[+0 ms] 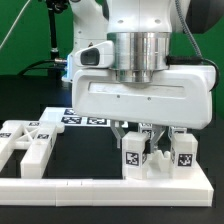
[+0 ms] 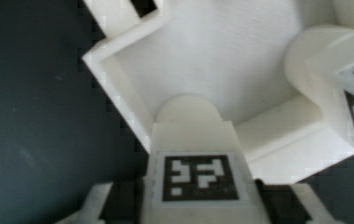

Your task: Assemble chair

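The big white arm is bent low over the near edge of the black table. Its gripper points straight down into the chair, which sits on the exterior view's right, pushed up against the long white rail along the near side.

The fingers stand one on each side of a short tagged post. In the wrist view that post fills the space between the two fingers, its black-and-white tag facing the camera. The jaws are partly drawn in around it, but I cannot tell whether the pads are pressing on the post or just flanking it.

Behind the post in the wrist view lies a flat white slab with raised edges. A second tagged post stands just beside the first, on the exterior view's right.

Well apart, on the exterior view's left, a braced white panel with tags lies flat on the table. Farther back, the marker board shows its row of tags.
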Tool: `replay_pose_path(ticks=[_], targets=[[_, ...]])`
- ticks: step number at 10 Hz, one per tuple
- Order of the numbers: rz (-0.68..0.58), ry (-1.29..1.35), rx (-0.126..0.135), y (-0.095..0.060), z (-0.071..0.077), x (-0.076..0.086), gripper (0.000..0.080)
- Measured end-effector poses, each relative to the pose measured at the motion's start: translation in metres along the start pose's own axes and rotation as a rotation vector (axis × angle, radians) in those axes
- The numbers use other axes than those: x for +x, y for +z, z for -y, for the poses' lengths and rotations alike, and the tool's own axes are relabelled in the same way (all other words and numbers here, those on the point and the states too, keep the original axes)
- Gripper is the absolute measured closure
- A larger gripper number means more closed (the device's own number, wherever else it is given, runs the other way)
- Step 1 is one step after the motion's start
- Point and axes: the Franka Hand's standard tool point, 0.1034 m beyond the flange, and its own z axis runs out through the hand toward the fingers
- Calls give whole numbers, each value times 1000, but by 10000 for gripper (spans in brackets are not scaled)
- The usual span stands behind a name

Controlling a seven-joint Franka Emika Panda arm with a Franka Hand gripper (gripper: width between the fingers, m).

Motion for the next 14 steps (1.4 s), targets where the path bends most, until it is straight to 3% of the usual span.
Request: replay_pose_path(ticks=[2,6,9,14], targets=[[3,162,-2,0,0,0,515],[54,786,-69,1,7,1,514],[56,1149,-82,3,11,2,514],[39,1227,-97,3,5,0,512]])
